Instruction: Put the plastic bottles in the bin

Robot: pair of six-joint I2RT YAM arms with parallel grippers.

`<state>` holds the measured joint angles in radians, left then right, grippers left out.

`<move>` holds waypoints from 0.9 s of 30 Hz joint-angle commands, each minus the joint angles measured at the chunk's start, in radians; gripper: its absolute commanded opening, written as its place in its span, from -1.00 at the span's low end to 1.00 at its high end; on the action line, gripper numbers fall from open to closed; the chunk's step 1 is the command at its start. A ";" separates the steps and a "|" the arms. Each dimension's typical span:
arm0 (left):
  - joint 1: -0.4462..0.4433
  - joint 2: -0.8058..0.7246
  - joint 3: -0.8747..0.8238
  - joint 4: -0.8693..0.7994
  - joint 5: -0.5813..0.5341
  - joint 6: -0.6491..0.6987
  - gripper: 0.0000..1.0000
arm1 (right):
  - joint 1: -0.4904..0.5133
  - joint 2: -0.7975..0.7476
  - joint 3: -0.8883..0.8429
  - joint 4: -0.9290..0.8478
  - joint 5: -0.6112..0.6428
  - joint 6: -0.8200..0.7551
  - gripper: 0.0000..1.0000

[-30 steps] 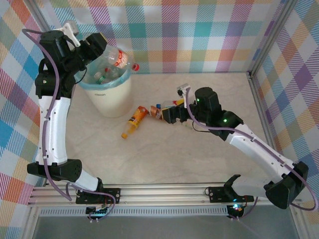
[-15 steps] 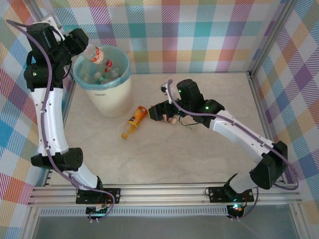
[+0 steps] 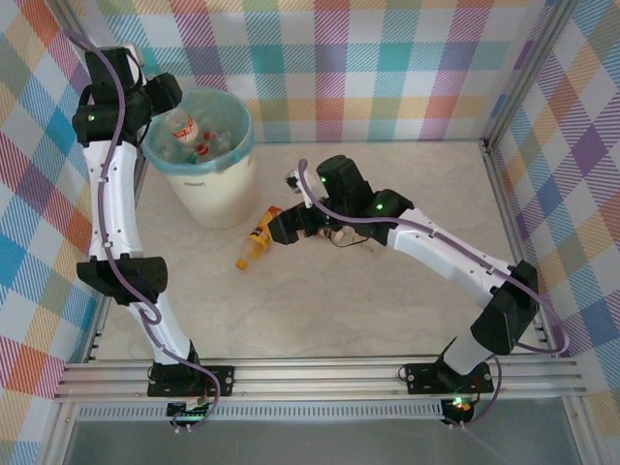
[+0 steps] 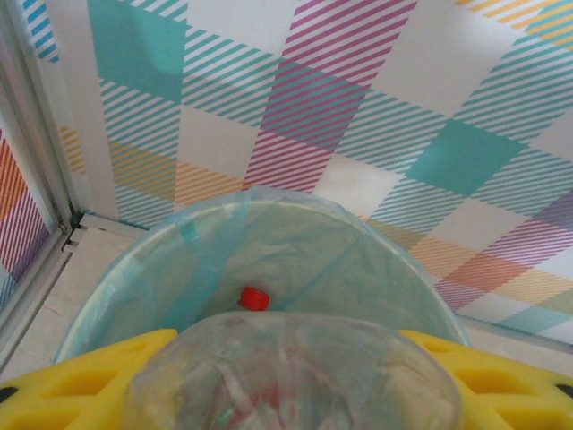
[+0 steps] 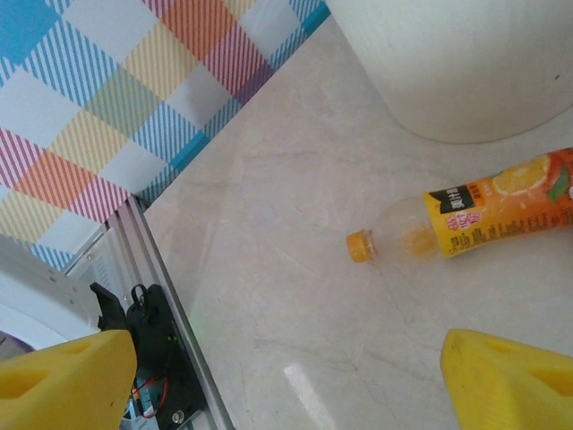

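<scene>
1. My left tool (image 4: pixel 295 390) is clenched on a clear bottle (image 4: pixel 295 354), held right above the mouth of the bin (image 4: pixel 125 278), so letting go should drop it inside.
2. My right tool (image 5: pixel 286 381) hangs released, nothing between its pads, well above the worktop (image 5: pixel 295 269).
3. The orange-label bottle (image 5: pixel 488 210) lies on its side just beside the bin's wall; I judge it the next pick-up.

My work surface is a pale, marble-patterned tabletop (image 3: pixel 368 300), evenly lit, with 1 soft glare spot (image 5: pixel 300 381) visible from my right wrist. Plaid fabric walls (image 3: pixel 387 68) in pastel and bright colours enclose it on 3 sides, carried on silver metal posts (image 3: pixel 527 73). Aluminium rails (image 3: pixel 320 373) run along the near edge.
</scene>
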<state>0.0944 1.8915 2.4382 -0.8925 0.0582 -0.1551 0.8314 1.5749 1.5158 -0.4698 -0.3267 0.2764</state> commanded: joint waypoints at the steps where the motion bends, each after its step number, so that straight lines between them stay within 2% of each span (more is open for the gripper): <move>1: 0.013 0.033 0.061 0.071 -0.003 0.025 -0.42 | 0.011 0.014 0.026 -0.018 -0.011 -0.002 0.77; 8: 0.013 0.130 0.096 0.091 0.010 0.034 -0.41 | 0.021 0.035 0.034 -0.023 -0.014 0.000 0.76; 19: 0.014 0.226 0.096 0.055 -0.066 0.055 -0.30 | 0.038 0.058 0.034 -0.035 -0.012 0.006 0.76; 27: 0.014 0.304 0.058 -0.005 -0.018 0.043 -0.18 | 0.040 0.083 0.057 -0.059 -0.020 -0.005 0.75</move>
<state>0.0952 2.1281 2.5256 -0.8291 0.0177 -0.1181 0.8646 1.6466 1.5299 -0.5014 -0.3271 0.2768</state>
